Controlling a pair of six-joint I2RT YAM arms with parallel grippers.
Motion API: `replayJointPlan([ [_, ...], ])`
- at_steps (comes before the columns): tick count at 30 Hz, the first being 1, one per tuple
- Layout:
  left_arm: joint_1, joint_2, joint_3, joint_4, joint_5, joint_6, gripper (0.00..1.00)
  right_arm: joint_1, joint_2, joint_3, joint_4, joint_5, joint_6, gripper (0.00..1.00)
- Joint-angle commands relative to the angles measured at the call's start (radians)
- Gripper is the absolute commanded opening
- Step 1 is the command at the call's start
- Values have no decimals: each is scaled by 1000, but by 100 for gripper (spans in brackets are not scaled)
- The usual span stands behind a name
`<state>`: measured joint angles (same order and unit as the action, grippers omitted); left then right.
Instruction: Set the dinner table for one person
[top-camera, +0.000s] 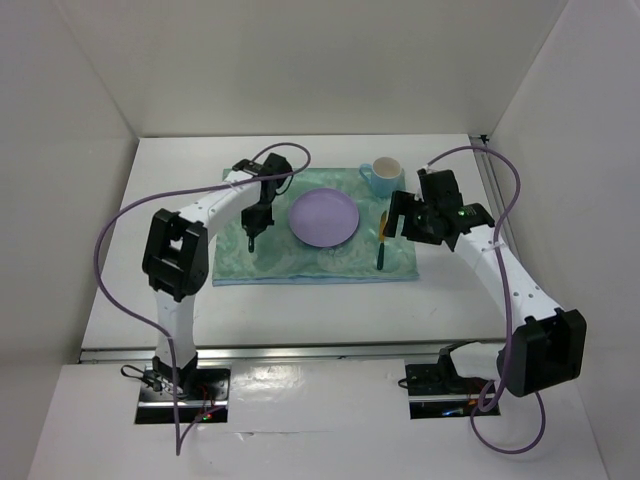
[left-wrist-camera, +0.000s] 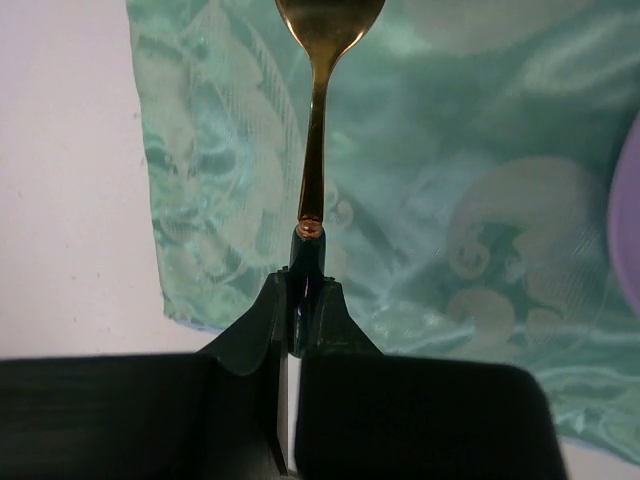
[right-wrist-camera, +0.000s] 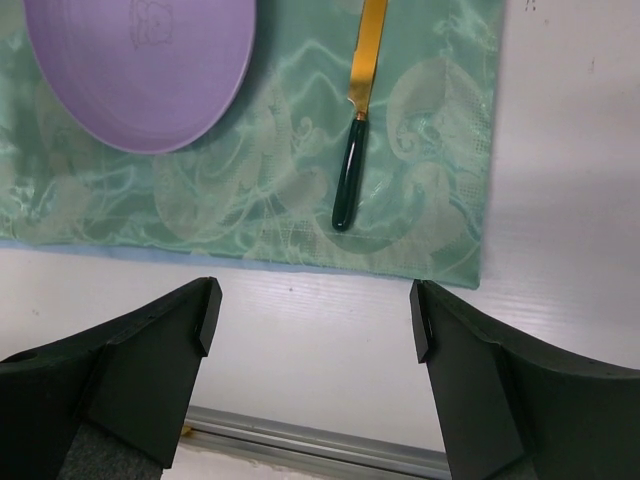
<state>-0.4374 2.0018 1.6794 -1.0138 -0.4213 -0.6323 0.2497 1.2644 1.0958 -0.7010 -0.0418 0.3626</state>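
The white dinner table (top-camera: 300, 305) carries a mint-green cloth (top-camera: 300, 262) with a purple plate (top-camera: 322, 217) at its middle. My left gripper (top-camera: 251, 234) is left of the plate, shut on the dark green handle of a gold spoon (left-wrist-camera: 314, 150). The spoon points out over the cloth's left part (left-wrist-camera: 450, 150). A knife (top-camera: 381, 241) with a gold blade and a dark green handle lies on the cloth right of the plate; it also shows in the right wrist view (right-wrist-camera: 352, 150). My right gripper (right-wrist-camera: 313, 312) is open and empty, above the bare table (right-wrist-camera: 300, 345) near the cloth's near right corner.
A light blue cup (top-camera: 384, 175) stands at the cloth's far right corner. A metal rail (right-wrist-camera: 320, 440) runs along the table's near edge. White walls close in the back and both sides. The plate's edge shows in the left wrist view (left-wrist-camera: 628, 220) and in the right wrist view (right-wrist-camera: 140, 70).
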Motion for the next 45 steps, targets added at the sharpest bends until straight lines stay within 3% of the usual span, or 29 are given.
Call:
replayJointPlan([
  [1, 26, 72, 121, 6, 29, 66, 0, -6, -19, 30, -34, 8, 10, 89],
  [5, 37, 163, 167, -3, 52, 101, 0, -6, -19, 30, -43, 43, 10, 90],
  [13, 66, 175, 120, 6, 62, 63, 0, -6, 0, 58, -63, 72, 10, 93],
  [14, 66, 187, 120, 6, 62, 63, 7, -6, 0, 58, -63, 72, 10, 95],
  [18, 66, 198, 152, -23, 49, 63, 54, -6, 9, 78, -83, 82, 10, 99],
  [20, 66, 198, 161, -35, 26, 74, 62, -6, 9, 104, -104, 101, 19, 99],
  [21, 66, 175, 173, -35, 26, 85, 73, -6, 9, 104, -104, 102, 19, 99],
  [22, 66, 163, 183, -45, 13, 85, 78, -6, 9, 120, -104, 117, 32, 99],
  [31, 57, -119, 229, -149, 16, 98, 79, -17, 20, 191, -138, 218, 96, 99],
  [38, 57, -484, 13, -5, 173, 121, 79, -26, 9, 188, -149, 209, 96, 99],
  [45, 57, -589, -72, 47, 254, 121, 79, -26, -19, 168, -140, 229, 96, 99],
])
